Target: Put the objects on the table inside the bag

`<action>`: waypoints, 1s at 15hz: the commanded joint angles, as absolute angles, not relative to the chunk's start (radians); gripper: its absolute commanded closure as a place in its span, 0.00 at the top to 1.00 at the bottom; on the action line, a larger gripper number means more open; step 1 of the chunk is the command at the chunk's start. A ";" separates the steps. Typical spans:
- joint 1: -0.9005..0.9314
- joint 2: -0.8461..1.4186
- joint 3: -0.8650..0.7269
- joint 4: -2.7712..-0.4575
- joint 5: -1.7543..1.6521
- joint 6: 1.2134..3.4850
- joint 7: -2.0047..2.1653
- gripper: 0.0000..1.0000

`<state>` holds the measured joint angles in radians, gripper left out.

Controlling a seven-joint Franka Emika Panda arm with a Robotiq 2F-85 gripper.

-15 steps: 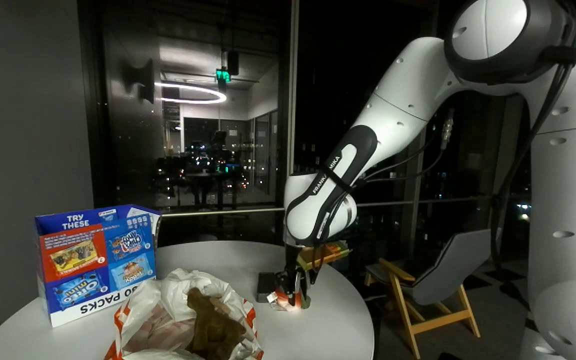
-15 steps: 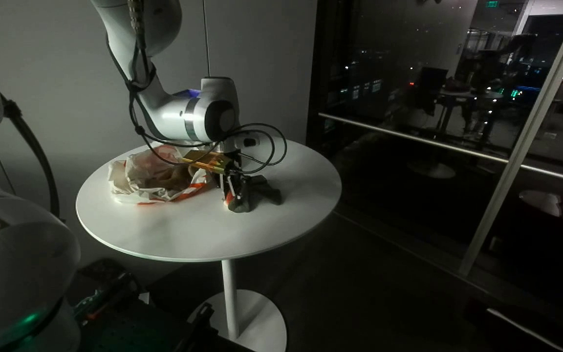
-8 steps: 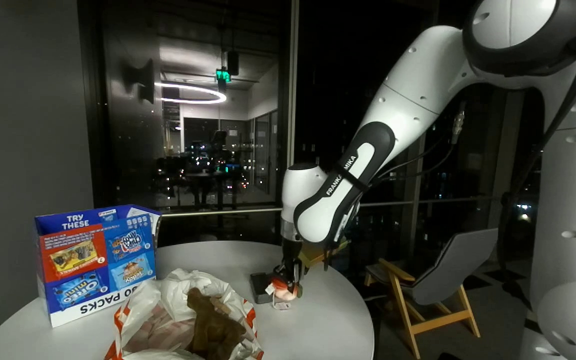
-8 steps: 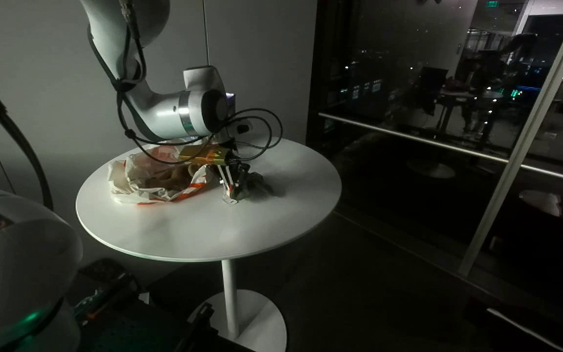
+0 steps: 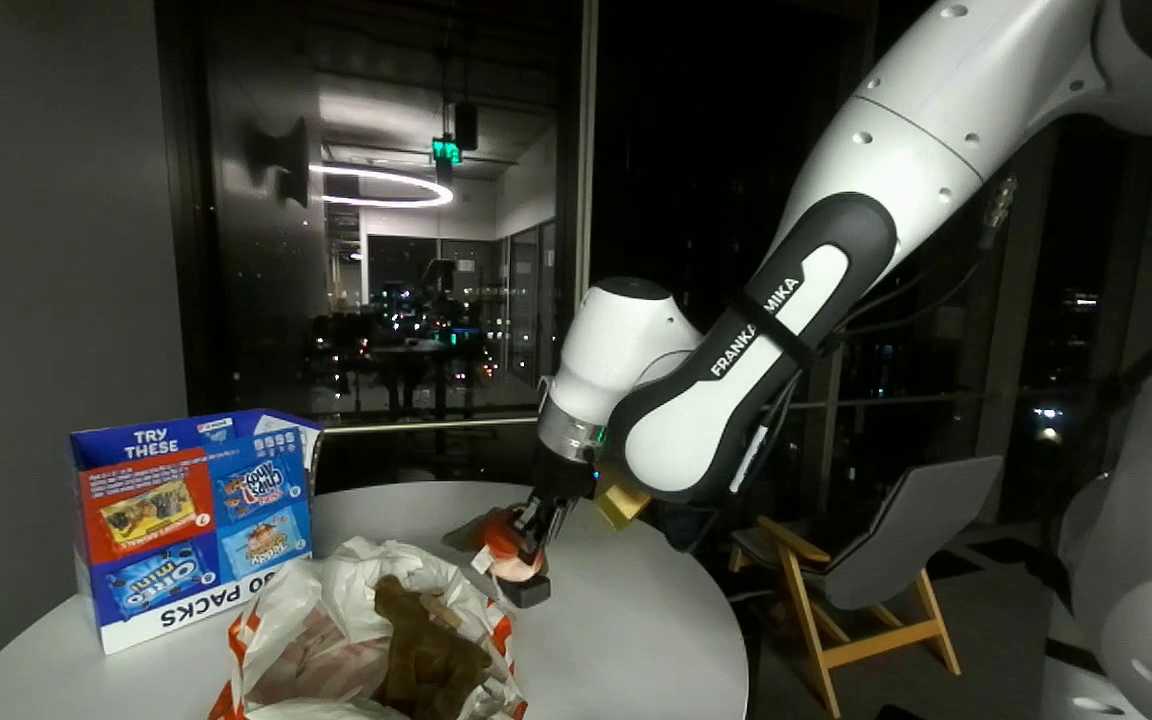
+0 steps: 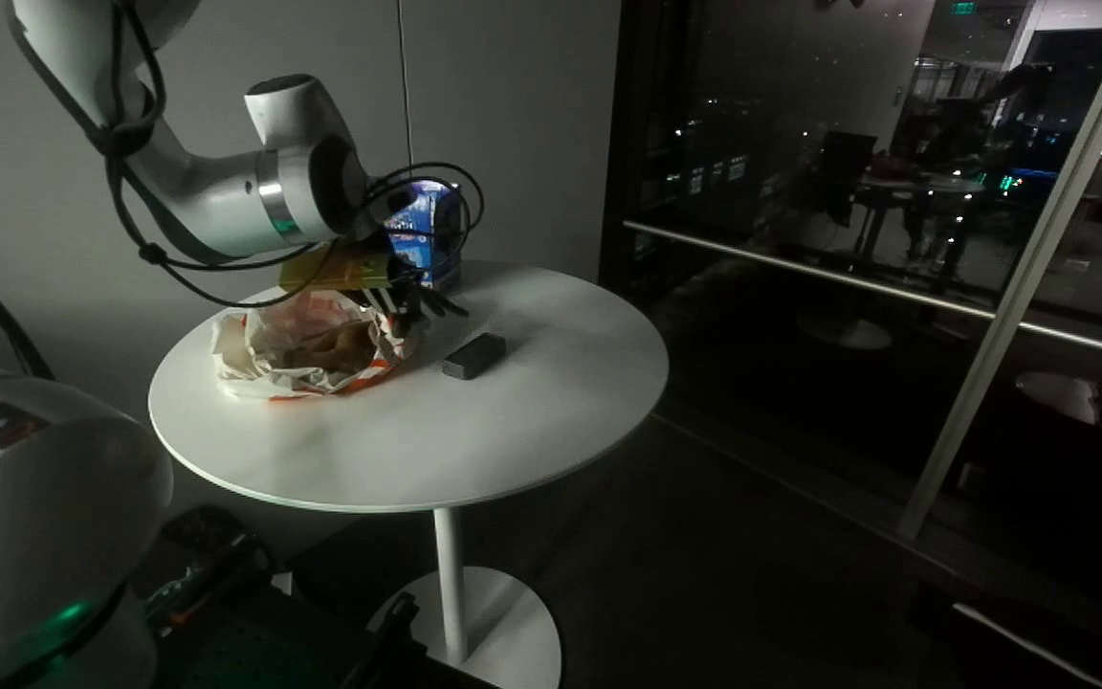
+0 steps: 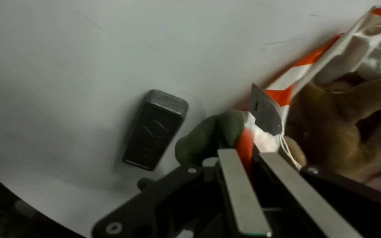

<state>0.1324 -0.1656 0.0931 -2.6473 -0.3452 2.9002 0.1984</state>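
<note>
My gripper [image 5: 536, 535] is shut on a plush toy [image 5: 508, 553] with green, orange and whitish parts and a paper tag. In the wrist view the fingers [image 7: 248, 152] pinch its orange part, and a green limb [image 7: 198, 142] sticks out to one side. The toy is above the table beside the bag's rim. The white plastic bag [image 5: 351, 570] with orange stripes lies open; it also shows in an exterior view [image 6: 250, 368]. A brown plush toy [image 5: 431, 655] is inside it. A dark grey block [image 6: 474, 356] lies on the table, also in the wrist view [image 7: 155, 129].
A blue snack box [image 5: 196, 530] stands on the round white table [image 6: 532, 450] beside the bag, near the wall. The table's round edge lies on the side toward the grey chair [image 5: 866, 560]. Windows stand behind the table.
My gripper has lifted the green and orange toy off the table, tilted, and carried it toward the bag. The dark block is now uncovered in an exterior view. The bag has not moved.
</note>
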 commanded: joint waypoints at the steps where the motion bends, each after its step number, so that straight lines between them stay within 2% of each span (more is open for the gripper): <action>1: 0.227 -0.149 0.128 -2.655 -0.177 2.969 0.000 0.05; 8: 0.545 -0.062 0.058 -2.590 0.247 2.928 -0.479 0.05; 11: 0.539 0.006 0.050 -2.559 0.307 2.962 -0.622 0.05; 15: 0.492 0.129 0.010 -2.541 0.147 3.159 -0.606 0.06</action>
<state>0.5130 0.0315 0.0414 -2.5824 0.2255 3.0450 -0.5824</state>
